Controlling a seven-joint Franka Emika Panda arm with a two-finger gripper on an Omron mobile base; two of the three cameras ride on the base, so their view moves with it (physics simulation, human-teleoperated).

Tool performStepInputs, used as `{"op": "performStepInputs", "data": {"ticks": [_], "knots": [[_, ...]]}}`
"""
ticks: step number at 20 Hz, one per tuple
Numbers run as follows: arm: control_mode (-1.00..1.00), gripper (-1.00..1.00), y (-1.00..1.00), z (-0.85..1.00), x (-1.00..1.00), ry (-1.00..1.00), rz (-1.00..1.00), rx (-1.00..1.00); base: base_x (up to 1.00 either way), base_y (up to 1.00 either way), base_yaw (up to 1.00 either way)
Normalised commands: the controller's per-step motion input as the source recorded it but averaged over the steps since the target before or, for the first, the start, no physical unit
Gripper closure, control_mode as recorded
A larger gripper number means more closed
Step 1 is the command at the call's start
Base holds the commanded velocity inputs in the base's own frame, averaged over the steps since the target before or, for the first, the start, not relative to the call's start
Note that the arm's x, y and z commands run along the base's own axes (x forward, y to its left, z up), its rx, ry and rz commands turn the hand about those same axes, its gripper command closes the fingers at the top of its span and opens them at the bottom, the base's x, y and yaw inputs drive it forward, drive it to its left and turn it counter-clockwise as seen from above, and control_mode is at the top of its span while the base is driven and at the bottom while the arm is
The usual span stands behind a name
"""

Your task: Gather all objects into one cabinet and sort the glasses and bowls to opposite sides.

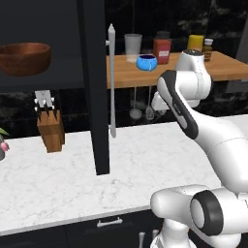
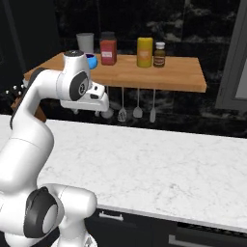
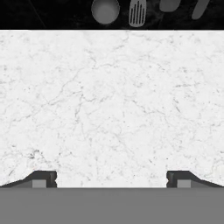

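My gripper (image 3: 111,180) hangs open over the bare marble counter (image 3: 109,100), nothing between its fingertips (image 3: 43,179). It sits below the front of the light wooden shelf (image 2: 164,75), pointing down (image 2: 87,112). On that shelf stand the clear tumbler (image 1: 133,47), the small blue bowl (image 1: 147,62), a red jar (image 1: 162,48), a yellow jar (image 2: 144,52) and a brown bottle (image 2: 159,54). The big wooden bowl (image 1: 24,58) rests inside the black cabinet at the left, whose door (image 1: 94,87) stands open edge-on with its silvery bar handle (image 1: 111,82).
A knife block (image 1: 50,125) stands on the counter under the cabinet, and a tulip vase (image 1: 2,144) peeks in at the far left. Kitchen utensils (image 2: 137,111) hang under the wooden shelf, just behind my hand. The open door juts out over the counter.
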Motion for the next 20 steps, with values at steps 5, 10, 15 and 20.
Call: {"op": "performStepInputs", "data": {"ticks": [5,10,15,20], "knots": [[1.00,-1.00,0.00,0.00,0.00,0.00,0.00,0.00,0.49,0.00,0.00],[1.00,-1.00,0.00,0.00,0.00,0.00,0.00,0.00,0.12,0.13,0.00],[1.00,-1.00,0.00,0.00,0.00,0.00,0.00,0.00,0.00,0.06,0.00],[-1.00,-1.00,0.14,0.01,0.00,-0.07,0.00,-0.04,0.00,0.00,0.00]]}}
